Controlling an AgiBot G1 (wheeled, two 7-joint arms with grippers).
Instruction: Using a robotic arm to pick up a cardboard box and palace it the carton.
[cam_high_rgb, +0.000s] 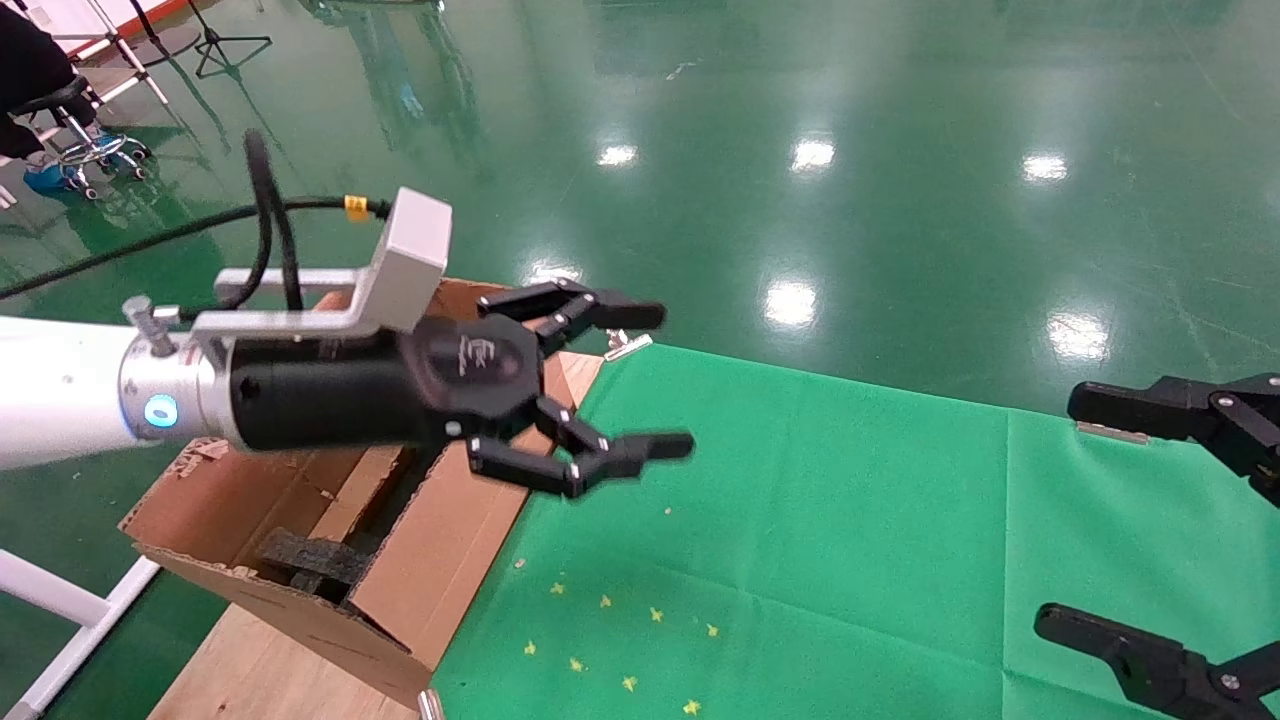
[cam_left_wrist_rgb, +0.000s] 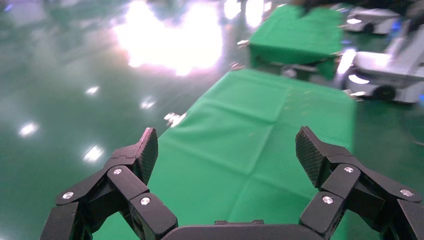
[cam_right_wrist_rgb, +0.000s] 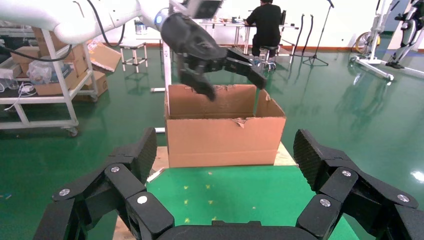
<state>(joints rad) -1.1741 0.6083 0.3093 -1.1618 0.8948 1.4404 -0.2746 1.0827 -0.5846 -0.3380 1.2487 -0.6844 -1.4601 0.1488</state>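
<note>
**A:** Carton (cam_high_rgb: 300, 520) first, since everything else sits around it: where does it stand?

**B:** On the wooden board (cam_high_rgb: 260, 660) at the edge of the green cloth (cam_high_rgb: 800, 520), flaps ragged, with black foam (cam_high_rgb: 310, 560) showing inside.

**A:** And the robotic arm (cam_high_rgb: 60, 390)?

**B:** It reaches across above the carton's open top. The left gripper (cam_high_rgb: 665, 380) pokes out past the carton's rim, over the near strip of cloth, with its fingers spread wide and nothing between them.

**A:** The cardboard box?

**B:** That's the carton itself; its inside is mostly hidden.

**A:** The other side?

**B:** The right gripper (cam_high_rgb: 1090, 510) hangs over the cloth well away from the carton, also spread wide and empty.
</note>
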